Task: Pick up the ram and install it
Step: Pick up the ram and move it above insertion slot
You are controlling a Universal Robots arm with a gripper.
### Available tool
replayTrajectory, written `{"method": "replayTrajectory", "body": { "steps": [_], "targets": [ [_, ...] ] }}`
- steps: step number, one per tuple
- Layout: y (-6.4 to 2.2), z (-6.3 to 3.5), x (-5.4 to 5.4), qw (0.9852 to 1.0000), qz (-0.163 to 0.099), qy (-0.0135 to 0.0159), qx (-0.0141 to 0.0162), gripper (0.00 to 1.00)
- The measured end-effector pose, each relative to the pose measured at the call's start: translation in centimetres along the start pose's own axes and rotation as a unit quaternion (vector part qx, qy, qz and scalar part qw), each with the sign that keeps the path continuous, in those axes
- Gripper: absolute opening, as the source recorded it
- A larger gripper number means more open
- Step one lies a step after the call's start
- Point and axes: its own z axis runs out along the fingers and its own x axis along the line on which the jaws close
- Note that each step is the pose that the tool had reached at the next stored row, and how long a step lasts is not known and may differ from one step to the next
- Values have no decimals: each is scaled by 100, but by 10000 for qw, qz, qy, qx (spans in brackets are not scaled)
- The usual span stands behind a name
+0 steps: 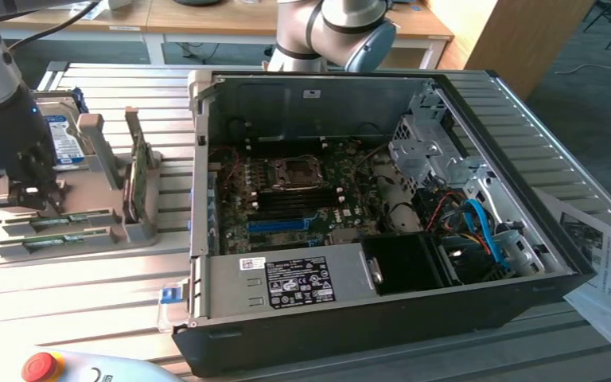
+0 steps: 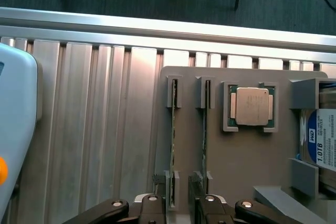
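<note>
The ram (image 2: 172, 140) stands on its long edge in a grey holder (image 2: 252, 166), its two ends caught in slotted posts. A second stick (image 2: 205, 129) stands the same way just beside it, between it and a processor chip (image 2: 252, 106) that lies flat in its own recess. Held upright like this, each stick probably offers both thin faces to a pinch from above, with room on either side.

The holder sits on the ribbed metal counter (image 2: 105, 129) at the exterior view's left, with a hard drive (image 1: 67, 139) at its far end. The open computer case (image 1: 391, 314) lies on its side in the middle of that view, likely so that the board's slots face up.

The jaws hang low over the holder and stand open, one finger (image 2: 155, 213) on each side of one end of the ram. They are not closed on it and grip nothing. The ram sits in its posts, not yet lifted.
</note>
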Motion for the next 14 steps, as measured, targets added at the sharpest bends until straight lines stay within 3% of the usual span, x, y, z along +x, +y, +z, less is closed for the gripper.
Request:
{"method": "replayTrajectory", "body": {
  "steps": [5,14],
  "targets": [
    [-54,-2,8,10000,0,0,0,31],
    [-56,54,9,10000,0,-5,2,31]
  ]
}}
